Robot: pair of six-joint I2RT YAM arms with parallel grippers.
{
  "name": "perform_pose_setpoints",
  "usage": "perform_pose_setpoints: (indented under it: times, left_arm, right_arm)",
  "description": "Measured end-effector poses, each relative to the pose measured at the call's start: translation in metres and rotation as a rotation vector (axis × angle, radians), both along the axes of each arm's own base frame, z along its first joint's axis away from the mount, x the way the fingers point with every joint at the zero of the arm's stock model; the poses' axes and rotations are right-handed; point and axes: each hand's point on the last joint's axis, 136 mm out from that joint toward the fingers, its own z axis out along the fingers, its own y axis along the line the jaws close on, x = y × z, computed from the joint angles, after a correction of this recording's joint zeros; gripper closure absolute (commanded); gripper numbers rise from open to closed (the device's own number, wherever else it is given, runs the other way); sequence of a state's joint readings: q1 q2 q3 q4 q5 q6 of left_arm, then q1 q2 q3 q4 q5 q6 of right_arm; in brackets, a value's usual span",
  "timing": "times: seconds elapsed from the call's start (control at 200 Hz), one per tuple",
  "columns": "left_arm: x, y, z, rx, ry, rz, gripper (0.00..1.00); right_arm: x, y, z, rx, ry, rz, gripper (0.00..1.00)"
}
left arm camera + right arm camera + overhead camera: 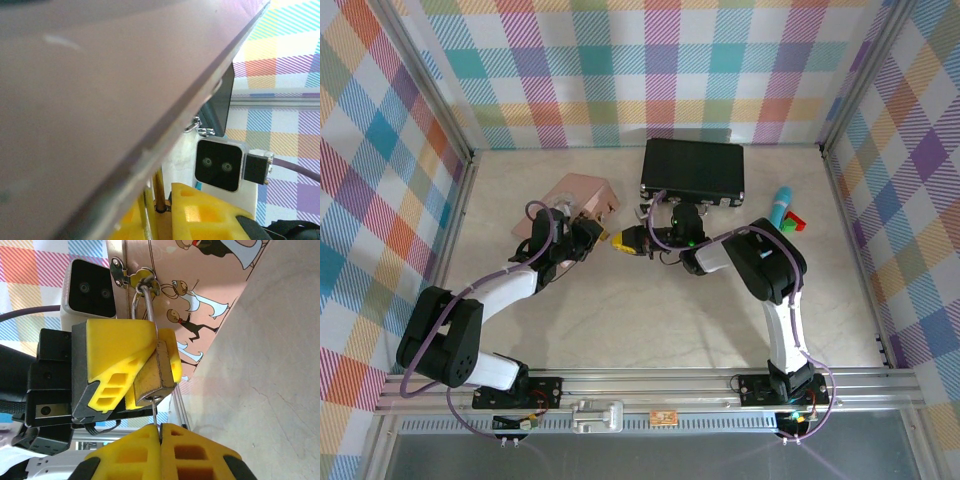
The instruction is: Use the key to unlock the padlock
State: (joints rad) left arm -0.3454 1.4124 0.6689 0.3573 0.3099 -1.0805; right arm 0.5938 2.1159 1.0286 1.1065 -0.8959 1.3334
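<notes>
The small brass padlock (154, 374) hangs by its thin shackle (148, 300) from the clasp of a pink tin (200, 270). My left gripper (150, 360) is shut on the padlock's body, a yellow finger (112, 347) on its side. Below it, my right gripper (161, 426) is shut on the key (156, 415), whose thin blade reaches up into the keyhole in the padlock's underside. In the left wrist view the padlock (164, 224) sits between my left gripper's (162, 215) yellow pads, under the tin's lid (90, 100). From above, both grippers meet beside the tin (582, 195): left (592, 237), right (628, 241).
A black case (693, 170) lies at the back, just behind the right gripper. A blue tool (782, 205) and a red and green block (794, 222) lie to the right. Checked walls enclose the table on three sides.
</notes>
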Motion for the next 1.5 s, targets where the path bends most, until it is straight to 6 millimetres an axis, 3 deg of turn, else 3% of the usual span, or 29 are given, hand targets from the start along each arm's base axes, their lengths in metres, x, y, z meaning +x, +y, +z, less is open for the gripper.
perform_pose_setpoints:
  times: [0.57, 0.845, 1.5]
  left_arm:
    - [0.004, 0.003, 0.004, 0.002, -0.064, 0.018, 1.0]
    - [0.012, 0.001, -0.006, 0.0, -0.069, 0.061, 1.0]
    - [0.002, -0.004, -0.017, 0.007, -0.006, 0.042, 1.0]
  right_arm:
    - [0.007, 0.002, 0.001, 0.015, 0.201, -0.027, 1.0]
    - [0.014, 0.002, -0.005, 0.011, 0.273, -0.094, 1.0]
    - [0.007, -0.004, -0.018, -0.031, 0.011, 0.009, 1.0]
